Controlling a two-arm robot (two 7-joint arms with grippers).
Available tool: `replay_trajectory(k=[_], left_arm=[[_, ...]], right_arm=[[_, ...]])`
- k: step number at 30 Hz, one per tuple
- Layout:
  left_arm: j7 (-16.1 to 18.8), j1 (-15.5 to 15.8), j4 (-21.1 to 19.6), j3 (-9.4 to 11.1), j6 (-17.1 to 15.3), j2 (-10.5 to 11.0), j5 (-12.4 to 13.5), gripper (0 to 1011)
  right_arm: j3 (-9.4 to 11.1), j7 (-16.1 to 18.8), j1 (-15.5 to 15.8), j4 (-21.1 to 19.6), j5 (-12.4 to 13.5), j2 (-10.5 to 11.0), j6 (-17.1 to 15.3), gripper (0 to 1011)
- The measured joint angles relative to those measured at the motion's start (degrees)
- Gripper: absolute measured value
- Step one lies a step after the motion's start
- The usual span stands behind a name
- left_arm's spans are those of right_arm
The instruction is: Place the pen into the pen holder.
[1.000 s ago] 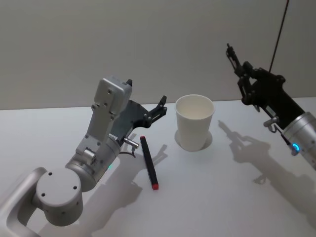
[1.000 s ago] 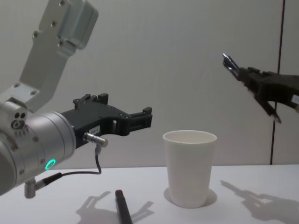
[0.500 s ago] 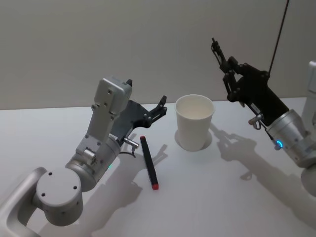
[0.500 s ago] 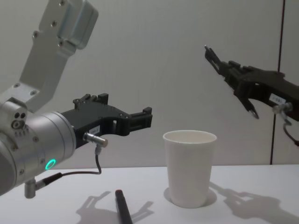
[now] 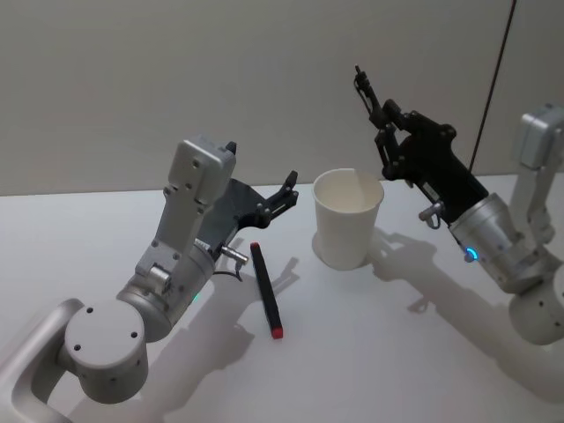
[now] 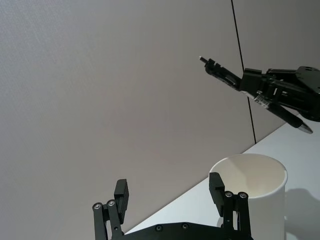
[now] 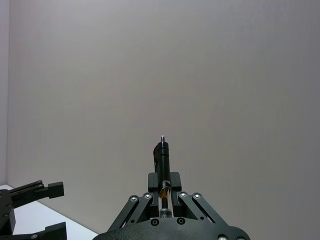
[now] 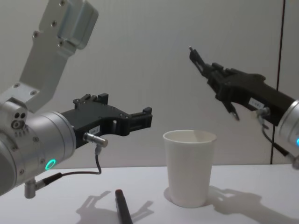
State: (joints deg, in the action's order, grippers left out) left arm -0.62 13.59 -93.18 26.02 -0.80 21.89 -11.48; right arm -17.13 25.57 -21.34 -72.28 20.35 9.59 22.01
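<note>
The pen holder, a white paper cup (image 5: 346,220) (image 8: 189,168) (image 6: 250,187), stands upright on the white table. My right gripper (image 5: 389,123) (image 8: 213,71) (image 7: 162,194) hangs above and just right of the cup's rim, shut on a black pen (image 5: 363,85) (image 8: 196,56) (image 7: 162,162) (image 6: 220,75) whose tip points down and to the right. A second black pen with a red end (image 5: 266,291) (image 8: 122,207) lies on the table left of the cup. My left gripper (image 5: 264,176) (image 8: 142,119) (image 6: 169,190) hovers open above that pen, holding nothing.
A plain grey wall stands close behind the table (image 5: 397,352). A dark seam runs down the wall at the right. Bare tabletop lies in front of the cup and to its right.
My right gripper has swung left with the black pen, from far right of the cup to just above its right rim. The left arm and the pen on the table have not moved.
</note>
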Motion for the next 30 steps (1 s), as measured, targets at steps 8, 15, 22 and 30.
replay_trajectory(k=[8, 15, 22, 30], left_arm=[[0.0, 0.0, 0.0, 0.0, 0.0, 0.0, 0.0, 1001], [0.0, 0.0, 0.0, 0.0, 0.0, 0.0, 0.0, 1001], [0.0, 0.0, 0.0, 0.0, 0.0, 0.0, 0.0, 1001], [0.0, 0.0, 0.0, 0.0, 0.0, 0.0, 0.0, 1001]], right_arm=[[-0.8, 0.0, -2.1, 4.0, -0.7, -1.7, 1.7, 134], [-1.5, -0.2, -4.1, 7.5, -1.5, -3.3, 2.8, 134], [-2.0, -0.4, -5.2, 9.7, -2.2, -4.2, 3.4, 134], [-2.6, -0.8, -6.4, 12.3, -3.3, -5.2, 4.0, 134]])
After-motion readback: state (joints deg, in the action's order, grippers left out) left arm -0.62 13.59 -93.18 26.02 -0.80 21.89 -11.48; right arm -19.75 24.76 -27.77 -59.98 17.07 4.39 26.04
